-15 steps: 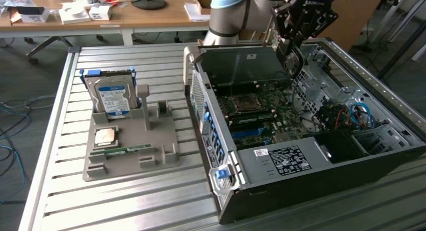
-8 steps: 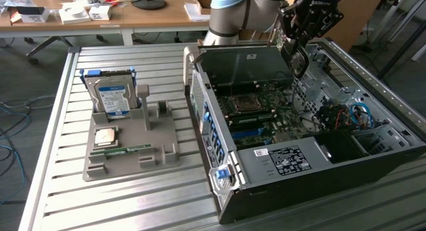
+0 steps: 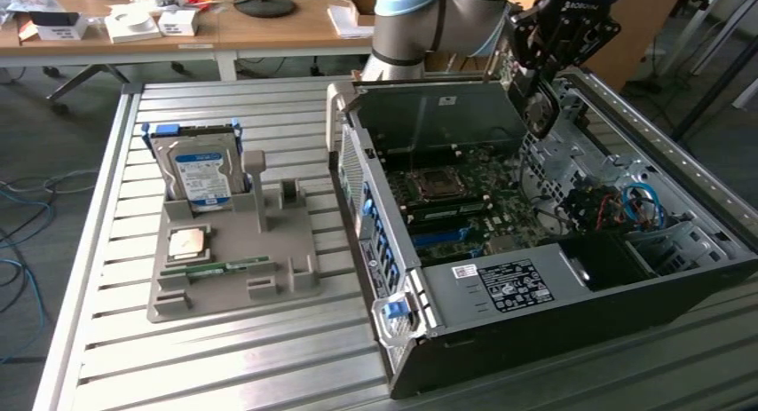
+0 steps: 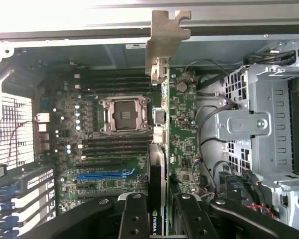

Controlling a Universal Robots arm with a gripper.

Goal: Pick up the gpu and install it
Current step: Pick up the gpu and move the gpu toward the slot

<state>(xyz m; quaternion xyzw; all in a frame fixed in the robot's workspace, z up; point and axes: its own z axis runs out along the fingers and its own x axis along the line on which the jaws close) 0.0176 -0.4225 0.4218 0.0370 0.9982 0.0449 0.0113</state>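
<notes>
Green gpu (image 4: 158, 164), edge-on, clamped in end effector (image 4: 160, 219) — above motherboard (image 4: 114, 149)

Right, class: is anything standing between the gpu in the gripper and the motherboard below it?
Nothing visible does. The gripper holds the gpu edge-on over the motherboard, and the board beneath the card lies bare. The loose cables run off to one side, by the drive cage, clear of the card.
</notes>
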